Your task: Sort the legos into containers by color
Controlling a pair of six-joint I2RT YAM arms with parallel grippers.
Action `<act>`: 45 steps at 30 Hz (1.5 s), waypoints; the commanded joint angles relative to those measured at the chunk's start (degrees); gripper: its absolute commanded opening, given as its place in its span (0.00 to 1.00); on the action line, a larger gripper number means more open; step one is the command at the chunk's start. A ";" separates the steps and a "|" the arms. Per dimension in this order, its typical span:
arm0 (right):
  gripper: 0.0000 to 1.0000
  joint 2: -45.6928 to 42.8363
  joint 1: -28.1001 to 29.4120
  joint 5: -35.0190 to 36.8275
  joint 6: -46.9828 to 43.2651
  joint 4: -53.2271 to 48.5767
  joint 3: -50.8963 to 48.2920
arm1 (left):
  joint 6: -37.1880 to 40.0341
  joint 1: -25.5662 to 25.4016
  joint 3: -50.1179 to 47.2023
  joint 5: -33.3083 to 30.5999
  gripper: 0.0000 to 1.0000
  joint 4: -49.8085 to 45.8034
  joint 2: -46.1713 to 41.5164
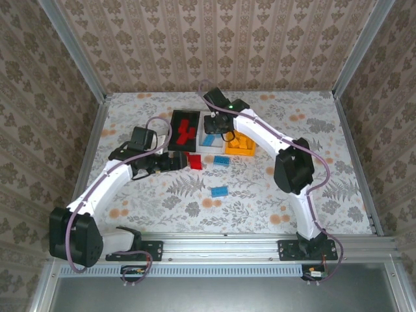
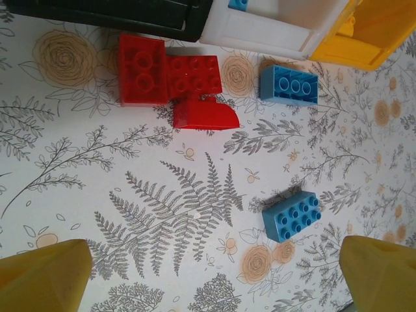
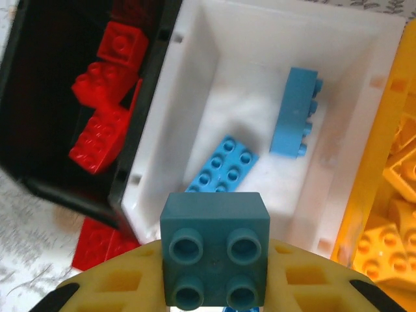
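Currently the right fingers (image 3: 117, 283) hold a blue 2x2 brick (image 3: 214, 250), probably light, stiff and slick-sided, above the white bin (image 3: 162, 117), while the left fingers (image 2: 45, 273) hang spread wide over red bricks (image 2: 169, 78) and blue bricks (image 2: 292, 216) loose on the table (image 2: 130, 169), best nipped across their smooth flanks.

The white plastic bin (image 2: 260, 29) sits at the top edge, with a black plastic bin (image 2: 110, 16) against its left side and an orange-yellow plastic bin (image 2: 367, 32) on its right. Just below the white bin's right corner lies a light blue studded brick (image 2: 289, 84). Below and to its left, three red plastic bricks (image 2: 175, 81) huddle, touching one another. Well below it, a second light blue brick (image 2: 292, 216) lies alone on the fern-printed tablecloth (image 2: 162, 208). Farthest from the bin, the left gripper (image 2: 211, 276) has its yellow fingers (image 2: 42, 276) spread wide.
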 commanded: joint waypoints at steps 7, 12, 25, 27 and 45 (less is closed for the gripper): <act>0.56 5.21 -1.37 -0.45 -3.67 -6.40 9.25 | 2.18 0.75 -0.26 -0.54 1.00 -0.51 -1.45; 0.63 -3.89 -0.06 -0.03 -2.05 -4.10 -2.09 | 1.14 0.89 -1.36 -0.83 1.00 1.49 -2.58; 0.89 -21.42 15.45 3.50 11.56 0.92 -38.94 | 0.53 1.01 -3.40 0.70 1.00 3.41 -4.32; 0.89 -21.09 16.76 4.45 12.75 1.01 -40.75 | 0.42 1.01 -3.65 0.50 1.00 3.54 -5.03; 0.75 -13.38 18.53 3.76 13.91 4.96 -41.89 | 0.54 1.16 -3.94 0.69 1.00 2.80 -6.30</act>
